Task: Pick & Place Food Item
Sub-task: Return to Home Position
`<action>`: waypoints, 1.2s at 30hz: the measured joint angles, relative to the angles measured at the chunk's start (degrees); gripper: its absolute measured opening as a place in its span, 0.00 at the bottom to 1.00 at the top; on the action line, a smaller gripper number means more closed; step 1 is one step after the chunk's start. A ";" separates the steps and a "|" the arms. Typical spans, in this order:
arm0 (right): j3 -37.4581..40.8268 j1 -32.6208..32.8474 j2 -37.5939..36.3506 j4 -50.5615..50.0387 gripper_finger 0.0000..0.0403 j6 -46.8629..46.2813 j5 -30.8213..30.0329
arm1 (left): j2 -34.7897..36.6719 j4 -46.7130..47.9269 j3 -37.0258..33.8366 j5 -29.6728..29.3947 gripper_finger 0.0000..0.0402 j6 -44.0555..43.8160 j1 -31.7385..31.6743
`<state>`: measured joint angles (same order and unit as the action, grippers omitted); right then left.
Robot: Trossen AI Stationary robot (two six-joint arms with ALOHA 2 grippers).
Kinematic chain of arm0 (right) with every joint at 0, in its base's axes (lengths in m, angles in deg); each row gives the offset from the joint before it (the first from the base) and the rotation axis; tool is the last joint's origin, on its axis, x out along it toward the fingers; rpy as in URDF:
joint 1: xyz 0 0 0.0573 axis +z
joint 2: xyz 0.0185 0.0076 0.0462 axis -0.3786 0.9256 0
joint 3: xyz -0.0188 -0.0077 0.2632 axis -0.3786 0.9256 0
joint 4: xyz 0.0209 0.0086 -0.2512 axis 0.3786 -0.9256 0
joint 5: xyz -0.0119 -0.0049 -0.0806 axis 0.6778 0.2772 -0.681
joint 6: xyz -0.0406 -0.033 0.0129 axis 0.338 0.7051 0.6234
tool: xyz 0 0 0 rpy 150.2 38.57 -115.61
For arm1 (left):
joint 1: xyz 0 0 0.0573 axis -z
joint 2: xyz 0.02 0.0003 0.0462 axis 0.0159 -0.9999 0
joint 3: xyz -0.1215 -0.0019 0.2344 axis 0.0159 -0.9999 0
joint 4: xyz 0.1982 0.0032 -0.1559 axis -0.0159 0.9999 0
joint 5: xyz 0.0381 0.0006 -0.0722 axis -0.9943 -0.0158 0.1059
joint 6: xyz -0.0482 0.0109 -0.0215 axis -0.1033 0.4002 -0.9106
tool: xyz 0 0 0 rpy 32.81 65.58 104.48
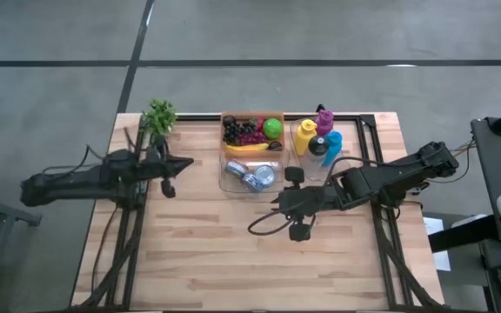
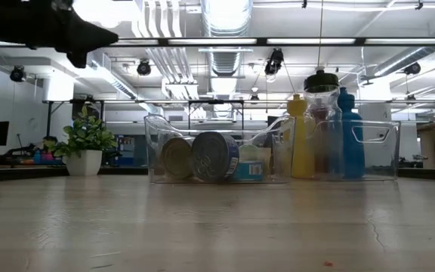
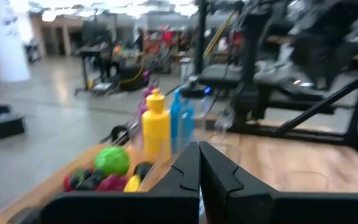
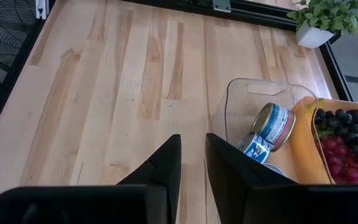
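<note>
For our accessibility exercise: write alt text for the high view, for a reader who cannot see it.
Two dark robot arms reach over a wooden table: left gripper by a potted plant, right gripper near an orange fruit bin, a can bin and a bottle bin.

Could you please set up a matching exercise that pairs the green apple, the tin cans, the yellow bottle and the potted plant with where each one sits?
Things:
1. green apple
2. tin cans
3. yellow bottle
4. potted plant

Places:
A. on the table, at its far left corner
B. in the orange bin
C. standing in the right clear bin
D. lying in the left clear bin

Pairs: 1-B; 2-D; 3-C; 4-A
</note>
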<state>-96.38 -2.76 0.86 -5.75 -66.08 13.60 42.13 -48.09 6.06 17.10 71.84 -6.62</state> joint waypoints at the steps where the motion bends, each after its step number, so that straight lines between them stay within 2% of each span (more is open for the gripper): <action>1: 0.00 -0.01 0.00 0.00 0.18 0.00 0.01 | 1.37 -0.62 -0.91 1.06 0.00 0.13 0.00; 10: 0.00 -0.02 0.00 0.07 0.22 0.02 0.01 | 10.72 -1.06 -5.23 4.89 0.00 2.89 -0.02; 14: 0.00 -0.02 0.00 0.15 0.23 1.29 0.00 | 14.85 -1.36 -5.87 8.73 0.00 3.23 -0.02; 19: 0.00 -0.02 -0.02 0.15 0.24 1.08 0.00 | 18.94 -0.15 -5.87 10.80 0.00 3.19 -0.02; 36: 0.00 -0.02 -0.07 -0.24 0.13 1.05 0.02 | 20.48 0.56 -5.84 12.22 0.00 4.69 -0.02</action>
<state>-96.38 -2.78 0.80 -5.99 -65.03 13.62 62.62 -47.53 0.21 29.32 76.54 -6.64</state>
